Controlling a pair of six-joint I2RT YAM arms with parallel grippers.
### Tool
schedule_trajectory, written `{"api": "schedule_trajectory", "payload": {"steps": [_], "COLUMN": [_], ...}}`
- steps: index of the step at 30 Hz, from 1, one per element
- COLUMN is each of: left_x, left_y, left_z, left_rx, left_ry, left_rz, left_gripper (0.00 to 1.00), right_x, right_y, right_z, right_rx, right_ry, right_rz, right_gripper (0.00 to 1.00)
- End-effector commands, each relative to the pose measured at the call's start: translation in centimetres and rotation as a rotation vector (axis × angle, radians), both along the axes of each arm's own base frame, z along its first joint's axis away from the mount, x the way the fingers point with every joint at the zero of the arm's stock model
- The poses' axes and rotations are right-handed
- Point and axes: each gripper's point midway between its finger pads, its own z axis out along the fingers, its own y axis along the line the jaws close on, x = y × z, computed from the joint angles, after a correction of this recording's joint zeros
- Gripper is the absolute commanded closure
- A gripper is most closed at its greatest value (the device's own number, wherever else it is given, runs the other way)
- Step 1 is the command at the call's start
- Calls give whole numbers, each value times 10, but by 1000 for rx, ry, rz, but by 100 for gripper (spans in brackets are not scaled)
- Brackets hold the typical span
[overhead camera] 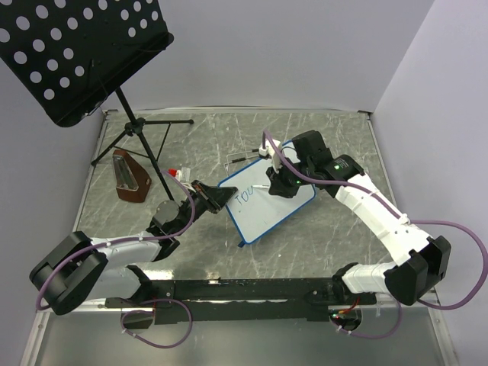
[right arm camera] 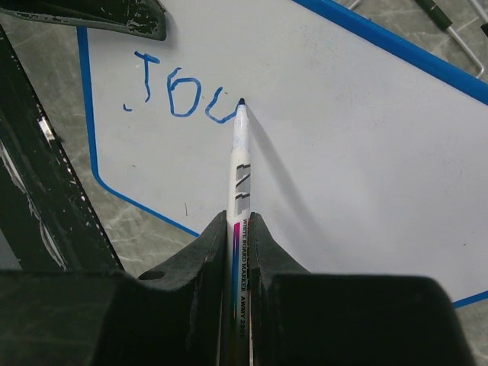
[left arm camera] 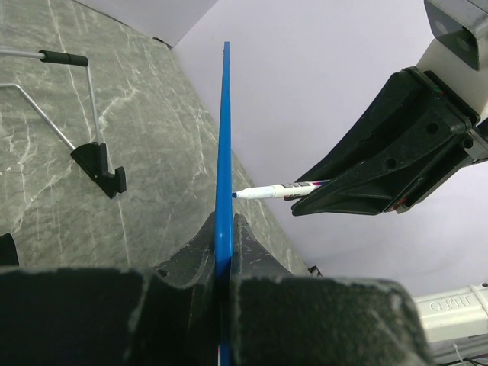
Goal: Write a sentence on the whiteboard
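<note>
Looking down from the overhead camera, I see the small white rectangular board with a blue rounded frame near the middle of the grey marbled table. My left gripper is pinched tight on the board's left edge. In the left wrist view the blue rim runs straight up from between the closed jaws. I cannot tell whether the board's far side rests on the table.

My right gripper is clamped around a white dry-erase marker, whose dark tip touches the board. The blue handwriting sits near the board's corner closest to the left gripper. It is three letters, roughly "JOU", with the tip at the end of the third.

A black perforated music stand rises at the far left, with a brown wedge-shaped object near its legs.
</note>
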Motion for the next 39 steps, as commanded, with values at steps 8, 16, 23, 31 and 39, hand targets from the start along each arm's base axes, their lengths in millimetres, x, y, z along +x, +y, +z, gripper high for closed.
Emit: {"api": "schedule_trajectory", "payload": {"steps": [8,16,23,31,39], "left_x": [-15,-14,-13,-12,-13], "left_y": [9,10,12,14,15], "left_z": [73,73,75,75,74], "left_rx": [-192,-189,-192,-192,-194], "left_ry": [-170,-171,-173,-173,-173], "left_rz": [-19,-10,-2,4,1], "left_gripper": [99,99,99,99,99], "right_x": [-8,-16,-23,-31,-38], "right_y": [-6,-10,-11,-12,-4], "right_z": [-8,-17,-25,-30,-28], "right_rx": [-20,-37,-45,-47,-29], "right_ry": [18,43,70,95,113], "right_rz": [18,29,49,71,110], "right_gripper": [100,100,100,100,100]}}
